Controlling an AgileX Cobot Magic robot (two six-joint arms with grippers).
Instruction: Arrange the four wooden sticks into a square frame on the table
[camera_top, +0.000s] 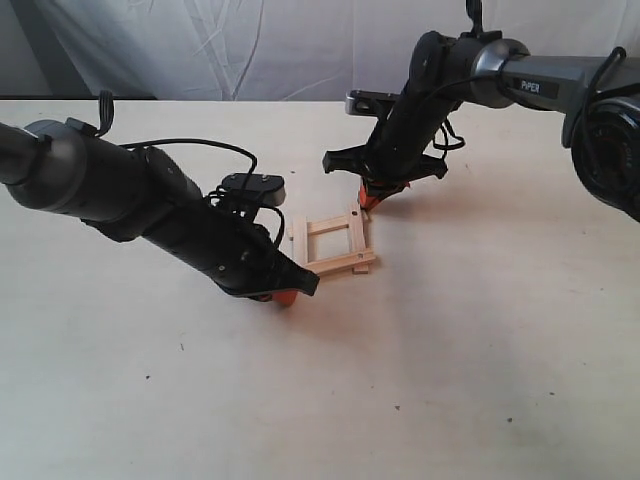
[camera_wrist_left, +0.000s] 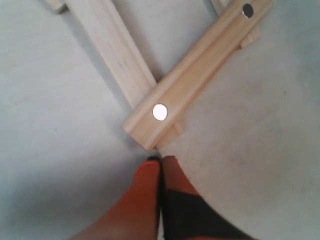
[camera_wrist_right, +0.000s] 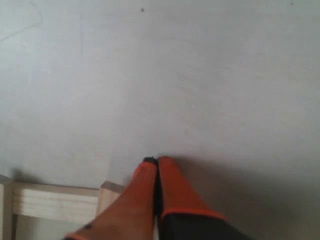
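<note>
The four wooden sticks lie crossed as a small square frame (camera_top: 333, 243) in the middle of the table (camera_top: 480, 340), ends overhanging. My left gripper (camera_top: 287, 296) is shut and empty, its orange tips on the table just off the frame's near-left corner. In the left wrist view its tips (camera_wrist_left: 160, 160) almost touch the end of one stick (camera_wrist_left: 192, 77), which lies over another (camera_wrist_left: 117, 55). My right gripper (camera_top: 366, 201) is shut and empty at the frame's far-right corner. In the right wrist view its tips (camera_wrist_right: 157, 161) sit beside a stick end (camera_wrist_right: 55, 202).
A white cloth backdrop (camera_top: 250, 45) hangs behind the table's far edge. Both dark arms (camera_top: 120, 195) reach in over the tabletop from either side of the frame. A few tiny dark specks dot the near part of the table.
</note>
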